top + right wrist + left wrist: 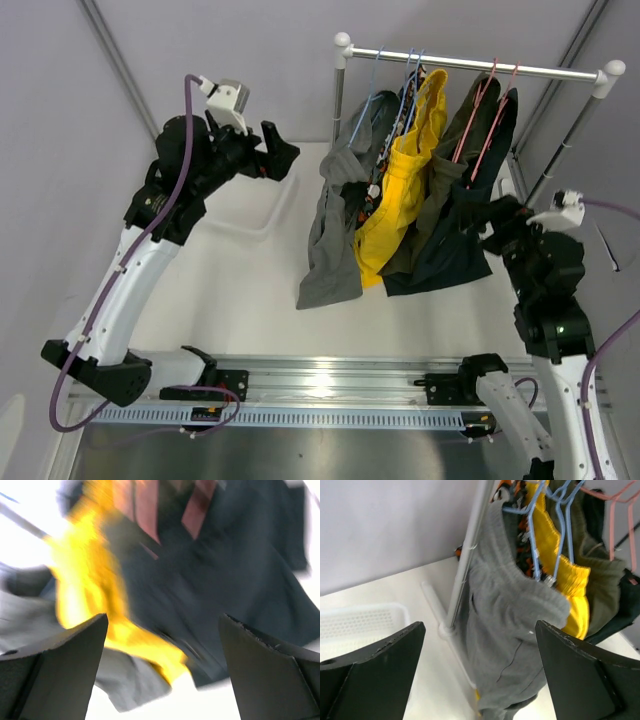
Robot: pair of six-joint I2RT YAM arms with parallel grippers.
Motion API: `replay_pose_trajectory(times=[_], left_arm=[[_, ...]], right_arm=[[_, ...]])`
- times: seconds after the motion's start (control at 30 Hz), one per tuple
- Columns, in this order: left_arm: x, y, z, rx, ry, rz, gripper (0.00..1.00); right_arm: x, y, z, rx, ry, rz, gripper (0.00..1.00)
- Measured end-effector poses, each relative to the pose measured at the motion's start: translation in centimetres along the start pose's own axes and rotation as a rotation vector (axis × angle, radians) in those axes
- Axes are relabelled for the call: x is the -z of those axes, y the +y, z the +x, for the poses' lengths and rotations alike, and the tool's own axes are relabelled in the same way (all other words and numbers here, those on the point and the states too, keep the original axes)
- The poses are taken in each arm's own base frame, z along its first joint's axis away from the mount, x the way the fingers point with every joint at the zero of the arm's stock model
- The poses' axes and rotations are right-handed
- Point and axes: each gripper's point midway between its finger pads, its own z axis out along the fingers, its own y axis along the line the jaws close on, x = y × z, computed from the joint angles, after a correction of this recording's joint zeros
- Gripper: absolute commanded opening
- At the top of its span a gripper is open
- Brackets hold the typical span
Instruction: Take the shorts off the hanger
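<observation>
Left hand (280, 150) wide, empty, at 10 o'clock of hanging grey shorts (335, 230); right hand (497, 215) wide, empty, at 3 o'clock, beside navy shorts (455, 255).

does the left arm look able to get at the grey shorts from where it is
Probably yes: the left pincer is open and faces the grey shorts, the outermost pair on its side, with only the rack's upright post near the path.

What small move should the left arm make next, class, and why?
Probably ease the left pincer forward to the grey shorts: its jaws stand open and empty, and those shorts hang on a blue hanger at the left end of the rail, straight ahead in the wrist view, not yet touched.
</observation>
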Motion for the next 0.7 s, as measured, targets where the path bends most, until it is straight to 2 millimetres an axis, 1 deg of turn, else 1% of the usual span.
replay_pose_trajectory(times=[0.07,0.13,0.2,0.23,0.27,0.33,0.4,0.43,0.47,0.5,0.53,0.6,0.7], left_arm=[[0.6,0.6,1.6,-0.008,0.014,-0.026,0.99],[1.6,1.3,4.4,-0.019,0.048,-0.045,0.99],[2.5,1.9,6.7,-0.026,0.063,-0.059,0.99],[3.1,2.2,8.3,-0.026,0.083,-0.069,0.99],[3.7,2.6,9.3,-0.028,0.089,-0.082,0.99],[4.8,3.1,11.2,-0.028,0.103,-0.107,0.99],[5.6,3.5,12.1,-0.028,0.103,-0.124,0.99],[5.9,3.8,12.6,-0.027,0.101,-0.138,0.99],[6.1,4.0,13.0,-0.023,0.1,-0.147,0.99],[6.4,4.2,13.4,-0.021,0.095,-0.156,0.99],[6.6,4.3,14.0,-0.017,0.098,-0.162,0.99],[7.0,4.5,15.1,-0.009,0.097,-0.168,0.99],[7.6,4.9,16.8,0.001,0.11,-0.181,0.99]], right_arm=[[-0.7,3.1,-2.5,-0.002,-0.027,-0.089,0.99],[-1.2,6.8,-5.4,-0.002,-0.055,-0.187,0.98],[-1.8,10.9,-7.8,0.006,-0.067,-0.28,0.97],[-2.1,12.9,-8.8,0.008,-0.077,-0.327,0.97],[-2.5,15.4,-9.7,0.014,-0.082,-0.379,0.97],[-3.7,19.6,-10.5,0.034,-0.091,-0.45,0.97],[-5.3,23.1,-9.9,0.057,-0.078,-0.489,0.95],[-6.2,24.3,-9.5,0.064,-0.071,-0.494,0.94],[-7.5,25.6,-8.6,0.075,-0.056,-0.498,0.93],[-9.0,26.5,-7.4,0.087,-0.036,-0.492,0.92],[-10.1,27.0,-6.6,0.094,-0.022,-0.48,0.91],[-13.1,27.5,-4.2,0.116,0.018,-0.44,0.9],[-16.6,27.5,-1.0,0.146,0.066,-0.378,0.89]])
